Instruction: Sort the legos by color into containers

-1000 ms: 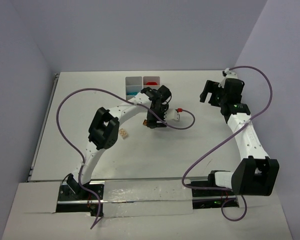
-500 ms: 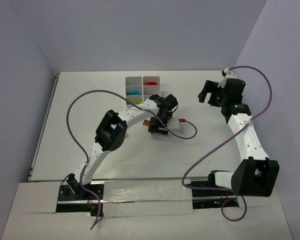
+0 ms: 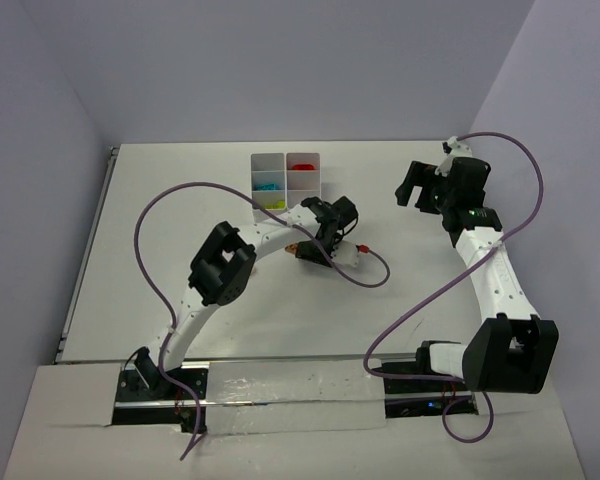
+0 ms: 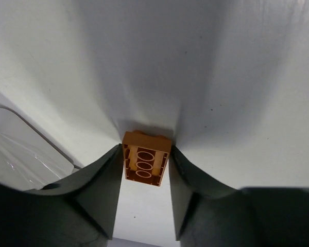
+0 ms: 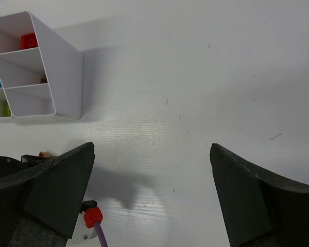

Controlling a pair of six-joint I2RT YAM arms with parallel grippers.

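Squeezing an orange brick (image 4: 146,163) on the table (image 3: 180,200) near the tray (image 5: 67,72), the left gripper (image 4: 146,154) must yet drop it in; other bricks (image 5: 28,40) lie sorted inside, and the right gripper (image 5: 152,190) hangs wide open.

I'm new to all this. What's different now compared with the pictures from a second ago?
The left arm lowered a little near the tray, and its jaws narrowed onto an orange brick. The right arm, with its jaws wide open, and the tray stayed put.
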